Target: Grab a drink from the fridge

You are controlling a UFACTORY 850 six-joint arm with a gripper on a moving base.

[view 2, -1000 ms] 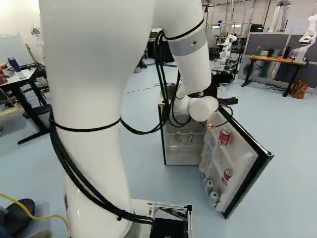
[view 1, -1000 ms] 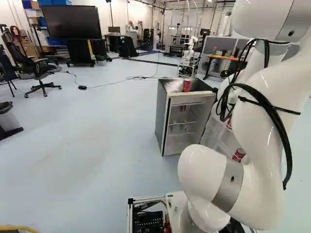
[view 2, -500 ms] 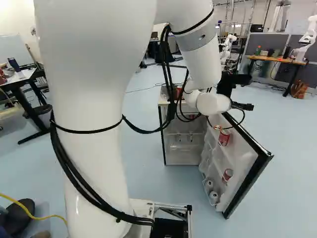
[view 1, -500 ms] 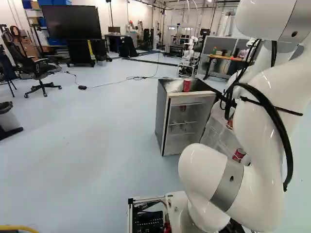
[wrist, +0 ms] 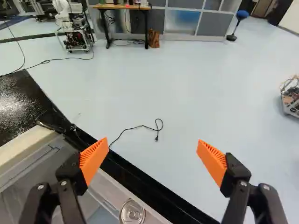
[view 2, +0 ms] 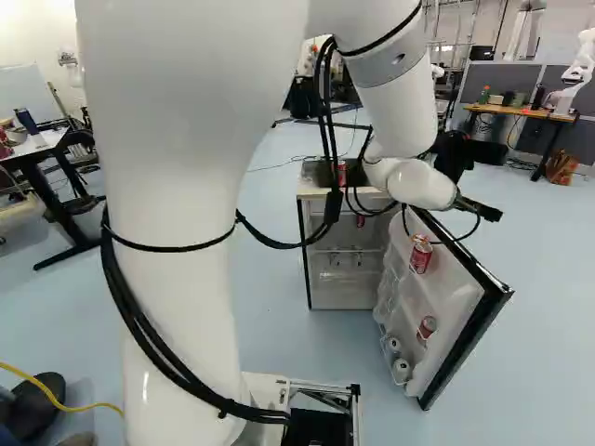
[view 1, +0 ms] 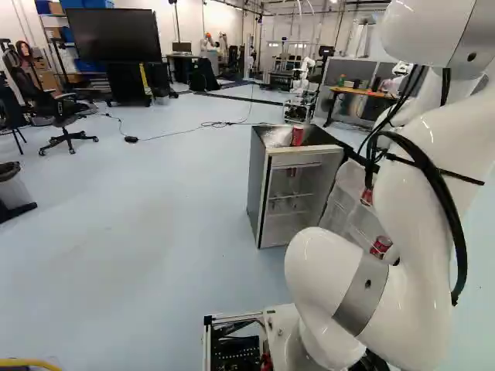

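In the right base view my gripper point(view 2: 483, 212) hangs above the open fridge door point(view 2: 460, 321). The wrist view has the gripper point(wrist: 152, 150) open over the door's dark edge, nothing between its orange pads. A can top point(wrist: 132, 212) shows low in the door, nearer the left-hand finger. The door shelves hold an upper red can point(view 2: 420, 255), a lower red can point(view 2: 427, 327) and silvery cans point(view 2: 400, 370). Another red can point(view 1: 297, 136) stands on top of the fridge point(view 1: 261, 189), whose inside shows wire shelves.
Beyond the door, a thin cable point(wrist: 140, 126) lies on the floor. A desk point(view 2: 521, 112) stands by grey partitions, with another robot point(view 2: 581, 70) near it. An office chair point(view 1: 62, 116) is at the left of the left base view.
In the right base view, my forearm and open gripper have swung rightward, from over the fridge's opening to over the door, the gripper now pointing slightly downward. Base and fridge have not moved.
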